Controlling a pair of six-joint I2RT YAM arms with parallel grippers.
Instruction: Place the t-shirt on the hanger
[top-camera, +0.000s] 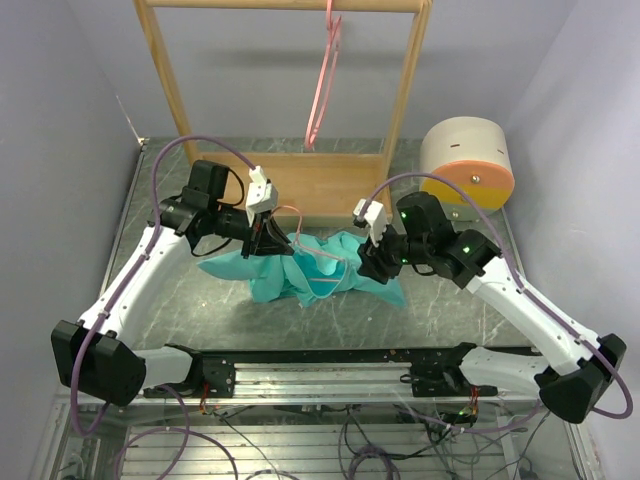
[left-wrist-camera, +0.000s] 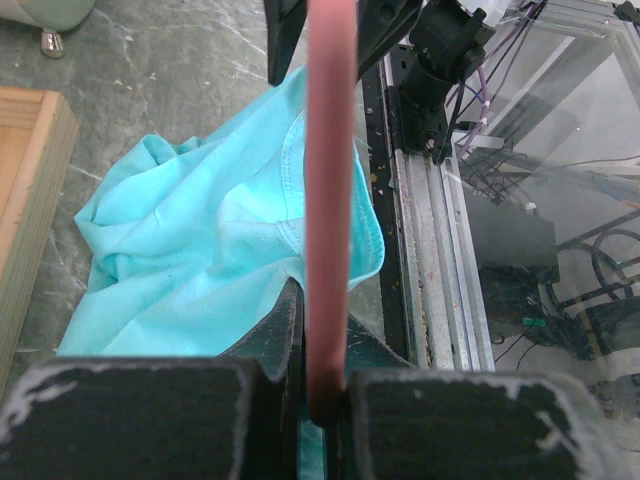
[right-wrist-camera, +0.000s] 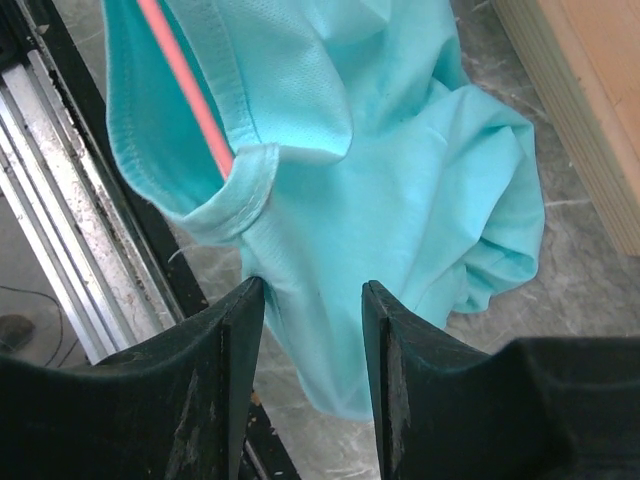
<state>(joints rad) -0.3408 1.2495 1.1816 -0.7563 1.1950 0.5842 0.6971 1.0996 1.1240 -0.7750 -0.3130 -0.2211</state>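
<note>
The teal-green t-shirt (top-camera: 345, 255) lies crumpled on the table in front of the wooden rack. My left gripper (top-camera: 270, 240) is shut on a thin pink hanger (top-camera: 322, 256) at the shirt's left side. In the left wrist view the hanger's bar (left-wrist-camera: 330, 180) runs up from my shut gripper (left-wrist-camera: 325, 400) over the t-shirt (left-wrist-camera: 200, 240). My right gripper (top-camera: 372, 265) is open at the shirt's right side. In the right wrist view its open gripper (right-wrist-camera: 310, 295) straddles a fold of the t-shirt (right-wrist-camera: 400, 180) without clamping it. The hanger (right-wrist-camera: 185, 75) passes inside the collar.
The wooden rack (top-camera: 330, 185) stands behind the shirt, with a second pink hanger (top-camera: 322, 85) hooked on its top bar. A round beige and orange container (top-camera: 466, 165) sits at the back right. A metal rail (top-camera: 330, 375) runs along the near edge.
</note>
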